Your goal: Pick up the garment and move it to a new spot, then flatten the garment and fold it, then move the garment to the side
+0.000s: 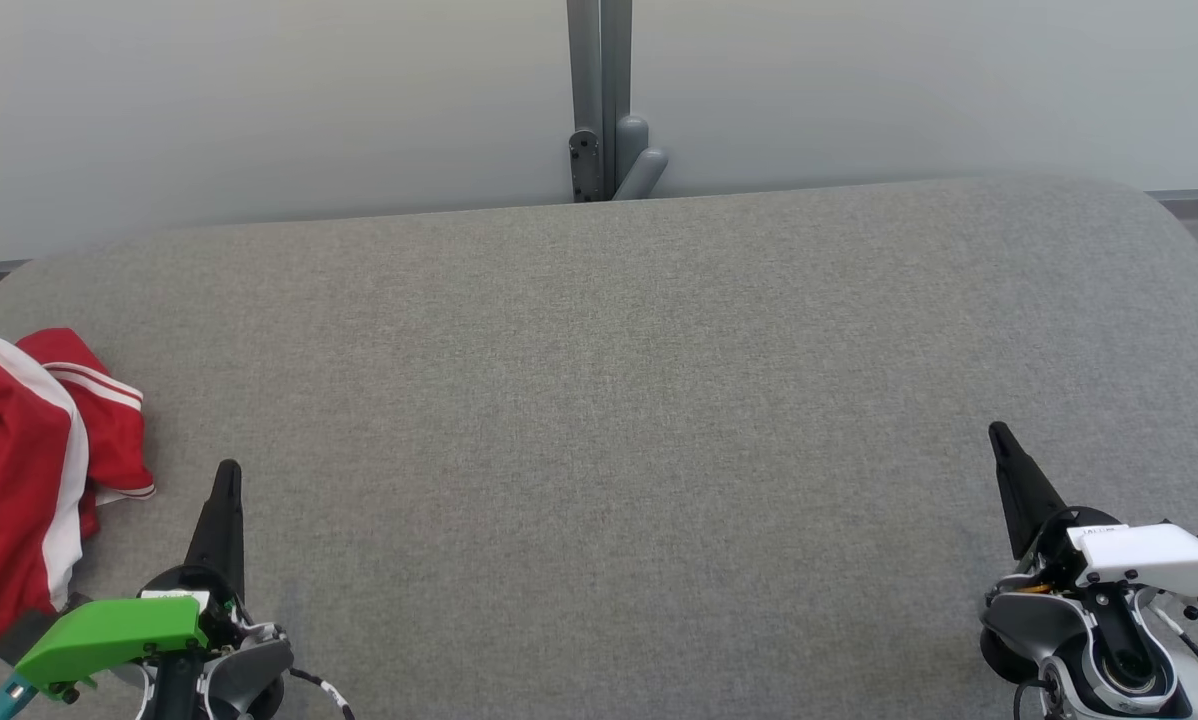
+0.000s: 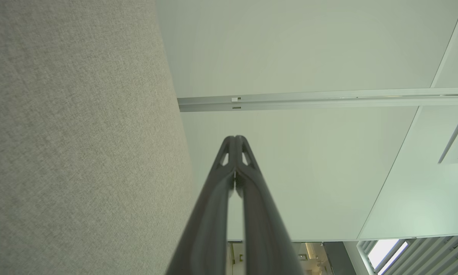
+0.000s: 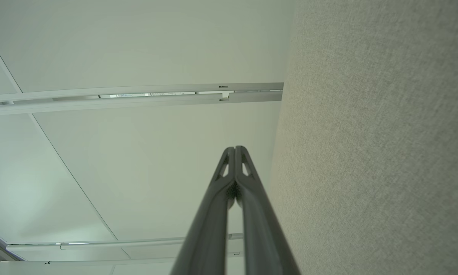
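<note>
Head view looks down on a grey fabric-covered table point(image 1: 599, 400) with rounded far corners, and both my arms sit at its near edge. My left gripper point(image 1: 227, 468) rises at the lower left from a bright green housing point(image 1: 109, 630), its two dark fingers pressed together into a single point and pinching nothing. My right gripper point(image 1: 997, 430) rises at the lower right from a white housing point(image 1: 1149, 555), its fingers likewise pressed together and pinching nothing. The garment point(image 1: 19, 470), red with white stripes, lies crumpled on the table at the left edge of the picture, partly cut off by the frame. It sits just beside my left gripper, on its outer side, and I cannot tell whether the cloth touches the green housing where the two overlap. It is well apart from my right gripper, across the width of the table. Beyond the table's far edge stands a pale wall point(image 1: 259, 100) with a grey upright post point(image 1: 599, 90) at its middle. Left wrist view looks along my left fingers point(image 2: 213, 214), whose tips meet, with the table's cloth along that view's left side and pale panels point(image 2: 290, 49) crossed by a light rail point(image 2: 309, 100) past them. Right wrist view gives the mirror of that: my right fingers point(image 3: 259, 221) meet tip to tip, with the table's cloth along that view's right side.
</note>
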Available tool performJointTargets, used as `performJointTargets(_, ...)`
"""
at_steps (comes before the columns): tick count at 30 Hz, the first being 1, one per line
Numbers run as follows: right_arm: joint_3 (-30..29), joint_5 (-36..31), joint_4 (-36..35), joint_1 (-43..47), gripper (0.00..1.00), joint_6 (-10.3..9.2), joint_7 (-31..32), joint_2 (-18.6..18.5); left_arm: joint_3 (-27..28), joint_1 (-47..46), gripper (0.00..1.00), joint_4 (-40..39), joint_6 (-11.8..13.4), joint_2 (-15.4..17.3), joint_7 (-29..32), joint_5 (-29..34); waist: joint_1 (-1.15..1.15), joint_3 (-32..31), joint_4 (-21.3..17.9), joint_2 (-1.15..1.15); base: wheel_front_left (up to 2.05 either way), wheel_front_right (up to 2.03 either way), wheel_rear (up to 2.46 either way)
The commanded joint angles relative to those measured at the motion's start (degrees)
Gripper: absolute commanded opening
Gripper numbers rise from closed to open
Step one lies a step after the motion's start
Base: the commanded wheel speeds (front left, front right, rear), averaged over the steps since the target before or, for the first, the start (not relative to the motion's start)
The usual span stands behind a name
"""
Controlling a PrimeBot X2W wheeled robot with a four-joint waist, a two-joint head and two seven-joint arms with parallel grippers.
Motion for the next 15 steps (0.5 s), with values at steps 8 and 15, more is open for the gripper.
performJointTargets(8, -0.1, 0.3, -0.2, 0.8, 0.0, 0.02, 0.1, -0.3, 0.2, -0.7, 0.0, -0.1, -0.2, 0.3, 0.1, -0.1, 0.0, 0.0, 0.0, 0.13, 0.0, 0.0, 0.0)
performJointTargets(15, -0.1, 0.3, -0.2, 0.8, 0.0, 0.02, 0.1, -0.3, 0.2, -0.7, 0.0, -0.1, -0.2, 0.3, 0.1, -0.1, 0.0, 0.0, 0.0, 0.13, 0.0, 0.0, 0.0)
